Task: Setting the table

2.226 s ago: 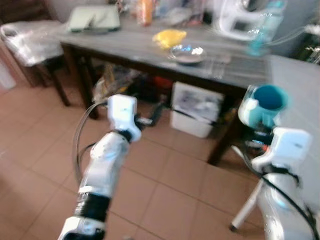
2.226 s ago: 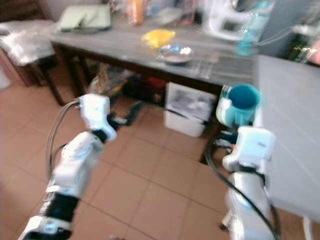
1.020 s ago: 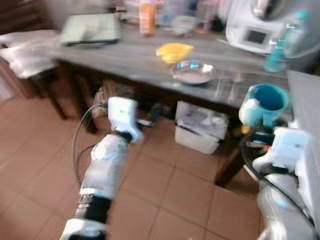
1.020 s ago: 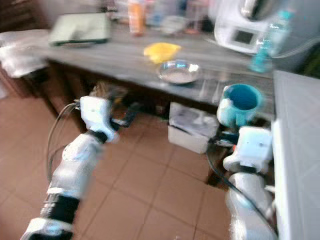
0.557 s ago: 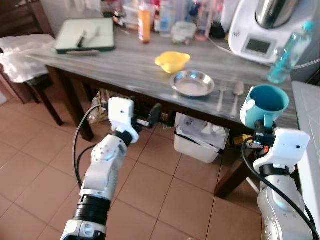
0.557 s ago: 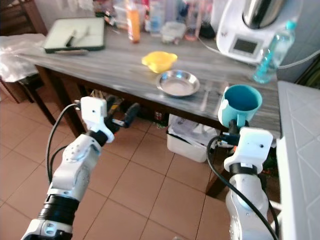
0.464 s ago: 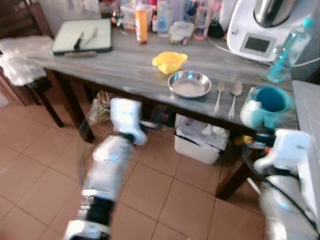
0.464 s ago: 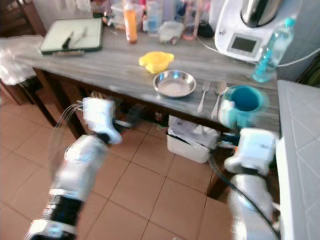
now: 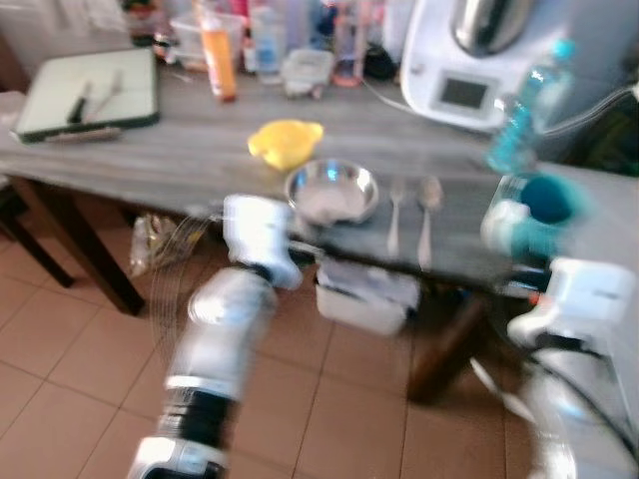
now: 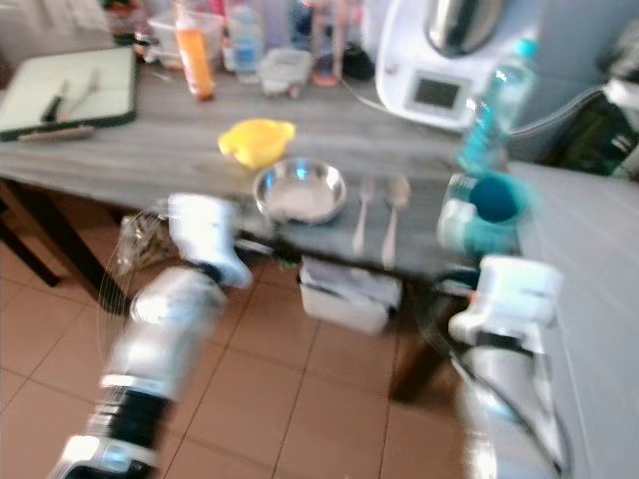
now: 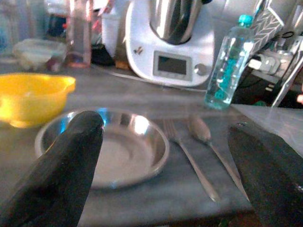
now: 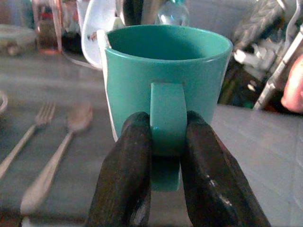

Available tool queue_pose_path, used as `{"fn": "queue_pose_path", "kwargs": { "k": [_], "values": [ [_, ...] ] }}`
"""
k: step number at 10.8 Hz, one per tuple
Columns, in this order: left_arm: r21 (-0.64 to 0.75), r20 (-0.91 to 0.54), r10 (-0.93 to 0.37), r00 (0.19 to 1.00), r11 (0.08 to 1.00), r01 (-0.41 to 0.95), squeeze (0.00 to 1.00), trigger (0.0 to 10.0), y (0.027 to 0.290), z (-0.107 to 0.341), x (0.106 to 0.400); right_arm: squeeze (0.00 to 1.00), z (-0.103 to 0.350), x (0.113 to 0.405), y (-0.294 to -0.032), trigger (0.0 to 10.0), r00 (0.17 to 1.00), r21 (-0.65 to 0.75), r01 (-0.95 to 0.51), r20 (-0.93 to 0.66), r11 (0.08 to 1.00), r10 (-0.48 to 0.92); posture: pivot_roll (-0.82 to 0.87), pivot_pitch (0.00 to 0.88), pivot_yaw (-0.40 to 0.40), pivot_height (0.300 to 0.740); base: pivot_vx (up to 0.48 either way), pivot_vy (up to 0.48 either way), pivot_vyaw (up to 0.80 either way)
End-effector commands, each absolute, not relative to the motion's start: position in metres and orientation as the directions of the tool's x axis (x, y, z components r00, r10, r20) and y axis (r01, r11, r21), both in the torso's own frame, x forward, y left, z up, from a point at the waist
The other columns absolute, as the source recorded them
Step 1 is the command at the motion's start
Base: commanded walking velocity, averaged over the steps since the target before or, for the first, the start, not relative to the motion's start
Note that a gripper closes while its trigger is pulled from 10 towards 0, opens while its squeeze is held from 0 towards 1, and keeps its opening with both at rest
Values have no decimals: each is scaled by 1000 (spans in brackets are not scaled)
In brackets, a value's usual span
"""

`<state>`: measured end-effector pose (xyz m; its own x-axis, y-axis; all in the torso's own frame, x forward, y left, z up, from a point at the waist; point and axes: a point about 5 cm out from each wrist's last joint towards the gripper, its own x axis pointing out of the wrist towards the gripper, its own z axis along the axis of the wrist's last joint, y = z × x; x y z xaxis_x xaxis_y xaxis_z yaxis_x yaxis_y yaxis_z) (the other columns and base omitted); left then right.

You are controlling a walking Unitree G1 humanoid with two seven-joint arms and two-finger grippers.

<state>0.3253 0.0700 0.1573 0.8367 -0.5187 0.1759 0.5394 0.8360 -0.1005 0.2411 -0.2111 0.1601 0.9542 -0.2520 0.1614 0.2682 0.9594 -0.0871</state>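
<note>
Two grippers for you to track. Right gripper (image 12: 165, 156) is clamped on the handle of the teal mug (image 12: 165, 80), fingers (image 12: 125, 179) pinching it from both sides; mug's upright, held up at the desk's (image 9: 150, 150) right end, near the spoon (image 9: 427, 215) & in front of the water bottle (image 9: 519, 110). Head views are blurred, so whether the mug's over the desk top or just off its edge – can't tell.

Left gripper (image 11: 161, 165) is spread wide, holding nothing. It sits at the desk's front edge, just in front of the metal plate (image 11: 118, 146). Left arm (image 9: 225, 329) reaches up from below.

On the desk: yellow bowl (image 9: 285, 140) just behind-left of the plate, close but apart. Fork (image 9: 394, 220) & spoon lie side by side right of the plate, handles toward you. White kitchen machine (image 9: 469, 60) at the back right, bottle beside it. Orange bottle (image 9: 218, 55) & jars at the back, cutting board (image 9: 90, 95) far left.

Under the desk: white box (image 9: 364, 294) on the tiled floor (image 9: 70, 379).
</note>
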Motion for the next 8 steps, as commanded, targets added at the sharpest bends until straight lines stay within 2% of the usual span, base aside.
{"fn": "queue_pose_path", "kwargs": {
  "k": [1, 5, 7, 8],
  "values": [
    [-91, 186, -481, 857, 860, 502, 0, 10000, 86, 161, 328, 0, 168, 243, -202, 10000, 955, -78, 237, 199, 968, -218, 85, 112, -31, 740, 480, 0, 0],
    [-81, 196, -479, 855, 862, 501, 0, 10000, 90, 165, 327, 0, 170, 244, -199, 10000, 957, -101, 224, 209, 969, -200, 89, 116, -33, 740, 446, 0, 0],
    [-58, 239, -565, 790, 803, 593, 0, 10000, 90, 174, 316, 0, 171, 244, -198, 10000, 957, -116, 221, 215, 968, -193, 90, 115, -34, 740, 0, 0, 0],
    [-15, 242, -649, 721, 741, 672, 0, 10000, 89, 177, 305, 0, 172, 244, -197, 10000, 957, -120, 218, 219, 969, -188, 91, 115, -35, 740, 0, 0, 0]
  ]
}}
